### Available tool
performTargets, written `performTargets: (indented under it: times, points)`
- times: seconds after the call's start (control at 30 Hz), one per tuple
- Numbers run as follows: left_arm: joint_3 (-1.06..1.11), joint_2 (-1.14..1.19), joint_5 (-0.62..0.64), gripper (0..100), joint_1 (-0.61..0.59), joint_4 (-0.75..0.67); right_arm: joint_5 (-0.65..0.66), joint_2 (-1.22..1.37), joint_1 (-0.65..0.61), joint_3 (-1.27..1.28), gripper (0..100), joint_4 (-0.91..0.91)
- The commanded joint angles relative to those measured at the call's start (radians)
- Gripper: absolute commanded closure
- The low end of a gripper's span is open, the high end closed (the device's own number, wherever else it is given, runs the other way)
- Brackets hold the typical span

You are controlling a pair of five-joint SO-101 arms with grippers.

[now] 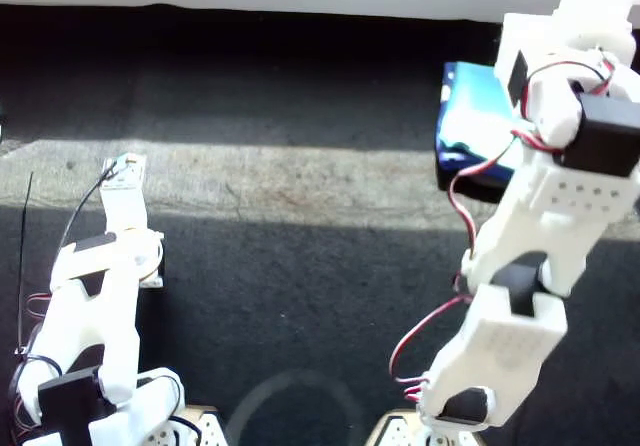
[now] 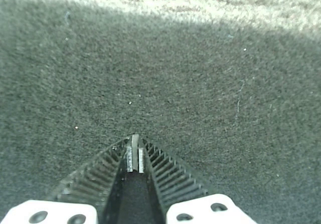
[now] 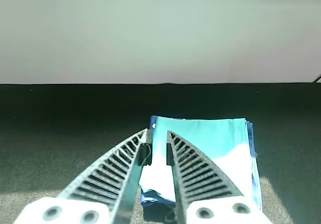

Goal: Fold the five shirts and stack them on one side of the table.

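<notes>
**Folded shirts sit stacked at the far right of the worktop, two white arms over dark felt**

High view: the stack of folded shirts (image 1: 472,116), blue and flat-edged, lies at the far right of the fuzzy dark worktop (image 1: 300,266). It is partly behind the right arm (image 1: 560,176), which is white moulded plastic strung with red wires. A sunlit band (image 1: 300,176) crosses the nap, and the left tool (image 1: 124,169) sits just short of it at the near left, well apart from the stack. Left wrist view: the left tool's ribbed black fingers (image 2: 170,171) meet at the tips, gripping nothing, above lint-speckled pile. Right wrist view: the right tool (image 3: 157,136) stands narrowly parted with nothing between its ribbed fingers. The square-cornered stack lies beyond it, pale turquoise cloth on top of darker blue layers.
</notes>
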Motion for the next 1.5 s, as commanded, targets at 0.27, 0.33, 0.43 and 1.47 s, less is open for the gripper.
performTargets:
  times: [0.27, 0.33, 0.43, 1.47]
  points:
    - [0.002, 0.002, -0.003, 99, -0.002, -0.032, -0.012, -0.654, -0.145, 0.975, 94.3, 0.002]
    - [0.002, 0.002, -0.003, 99, -0.002, -0.032, -0.012, -0.697, -0.180, 1.198, 94.7, -0.025]
    - [0.002, 0.002, -0.003, 99, -0.002, -0.032, -0.009, -0.769, -0.226, 1.557, 99.5, -0.179]
    - [-0.001, -0.433, -0.002, 99, -0.021, 0.192, -0.012, -1.188, -0.262, 3.008, 98.2, -1.442]
